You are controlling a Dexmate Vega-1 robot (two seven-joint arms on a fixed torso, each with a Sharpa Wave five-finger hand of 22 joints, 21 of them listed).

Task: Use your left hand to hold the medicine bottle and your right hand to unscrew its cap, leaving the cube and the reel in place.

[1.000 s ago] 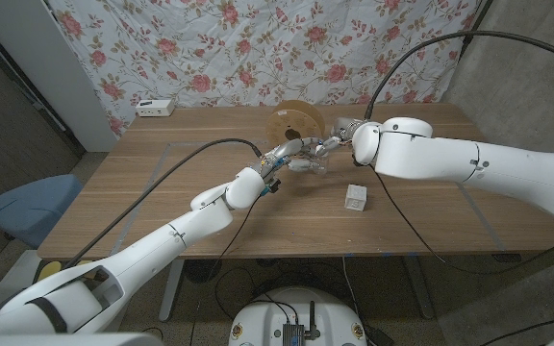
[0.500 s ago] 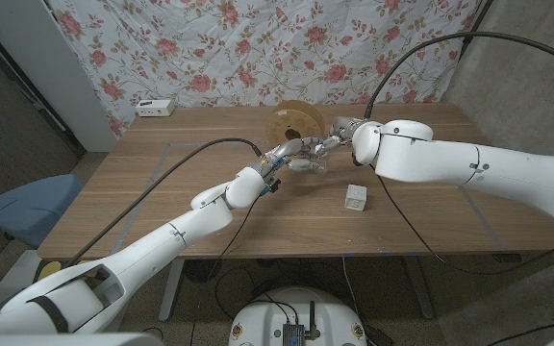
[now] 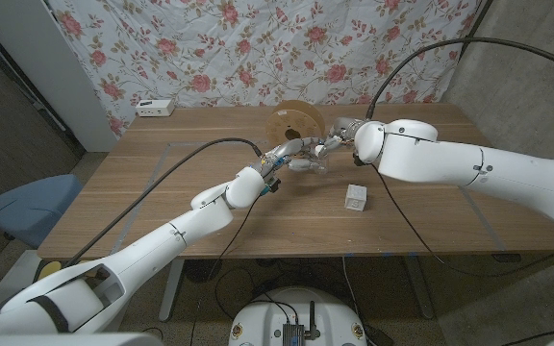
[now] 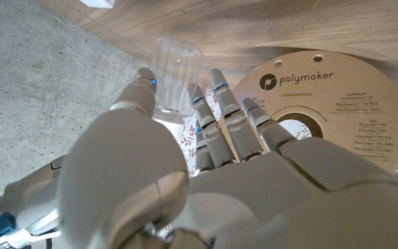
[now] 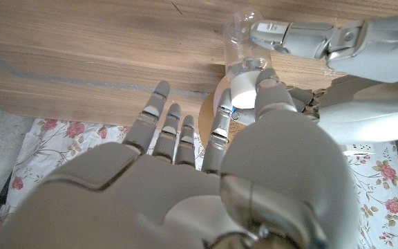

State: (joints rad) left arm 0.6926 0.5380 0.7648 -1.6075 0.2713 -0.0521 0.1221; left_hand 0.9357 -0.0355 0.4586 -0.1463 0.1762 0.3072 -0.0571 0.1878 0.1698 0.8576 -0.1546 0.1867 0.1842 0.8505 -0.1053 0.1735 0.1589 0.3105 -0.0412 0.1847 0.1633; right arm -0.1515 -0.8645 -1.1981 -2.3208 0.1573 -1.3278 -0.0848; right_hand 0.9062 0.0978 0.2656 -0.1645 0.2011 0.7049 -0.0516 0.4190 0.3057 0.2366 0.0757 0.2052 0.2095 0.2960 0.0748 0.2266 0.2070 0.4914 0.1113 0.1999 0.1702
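Note:
The clear medicine bottle [image 3: 315, 160] is held up above mid-table, just in front of the tan reel [image 3: 293, 121]. My left hand [image 3: 289, 155] grips its clear body [image 4: 175, 76] between thumb and fingers. From the right, my right hand [image 3: 339, 142] reaches in and pinches the white cap [image 5: 243, 84] between thumb and a finger; the cap looks seated on the bottle's neck. In the right wrist view the left hand's fingers [image 5: 296, 34] lie across the bottle [image 5: 246, 38]. The white cube [image 3: 356, 198] sits apart, nearer the front and to the right.
The reel [image 4: 323, 104] stands upright close behind my left hand. A small white box [image 3: 154, 108] lies at the table's far left edge. A floral cloth hangs behind the table. A blue chair [image 3: 32, 207] stands left of the table.
The right arm has shifted very slightly at the cap. The left hand, bottle, cube and reel stay where they were.

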